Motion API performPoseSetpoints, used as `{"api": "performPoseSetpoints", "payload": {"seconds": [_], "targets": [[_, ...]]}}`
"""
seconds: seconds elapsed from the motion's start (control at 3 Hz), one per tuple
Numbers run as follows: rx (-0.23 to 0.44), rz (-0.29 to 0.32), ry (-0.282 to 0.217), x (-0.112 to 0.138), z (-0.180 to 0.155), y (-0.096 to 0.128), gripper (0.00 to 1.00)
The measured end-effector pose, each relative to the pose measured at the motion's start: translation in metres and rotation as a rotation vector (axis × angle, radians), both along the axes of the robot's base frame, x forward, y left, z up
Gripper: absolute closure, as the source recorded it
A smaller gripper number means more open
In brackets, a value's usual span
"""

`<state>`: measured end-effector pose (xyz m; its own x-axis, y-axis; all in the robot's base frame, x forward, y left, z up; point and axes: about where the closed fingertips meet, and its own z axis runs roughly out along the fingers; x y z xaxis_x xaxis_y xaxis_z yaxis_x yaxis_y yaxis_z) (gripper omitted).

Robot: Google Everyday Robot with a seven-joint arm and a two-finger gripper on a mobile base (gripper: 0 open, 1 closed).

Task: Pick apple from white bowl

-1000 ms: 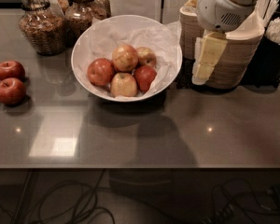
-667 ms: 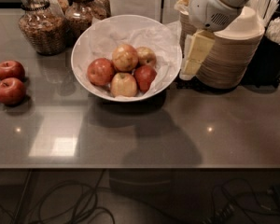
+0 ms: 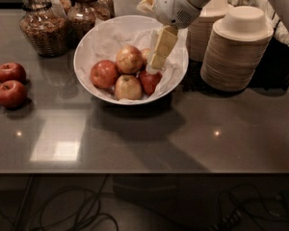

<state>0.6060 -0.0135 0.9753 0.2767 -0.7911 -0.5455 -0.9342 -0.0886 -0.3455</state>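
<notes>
Over the right side of the white bowl (image 3: 94, 42), mid-tabletop (image 3: 149, 138), the gripper (image 3: 154, 65) slants down-left, tip right by a red apple (image 3: 148, 82); it is spread wide open. Front apple (image 3: 128, 87), round, stem dimple facing up.

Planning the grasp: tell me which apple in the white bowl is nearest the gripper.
The dark red apple at the right of the white bowl, beneath the gripper; the others lie farther left.
</notes>
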Motion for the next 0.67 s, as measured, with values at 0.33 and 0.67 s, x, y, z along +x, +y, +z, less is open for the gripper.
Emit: {"api": "performPoseSetpoints", "payload": {"seconds": [0.33,0.67], "targets": [[0.028,0.05,0.059,0.006,-0.016,0.023,0.0],[0.028,0.049,0.113,0.007,-0.036,0.026,0.0]]}}
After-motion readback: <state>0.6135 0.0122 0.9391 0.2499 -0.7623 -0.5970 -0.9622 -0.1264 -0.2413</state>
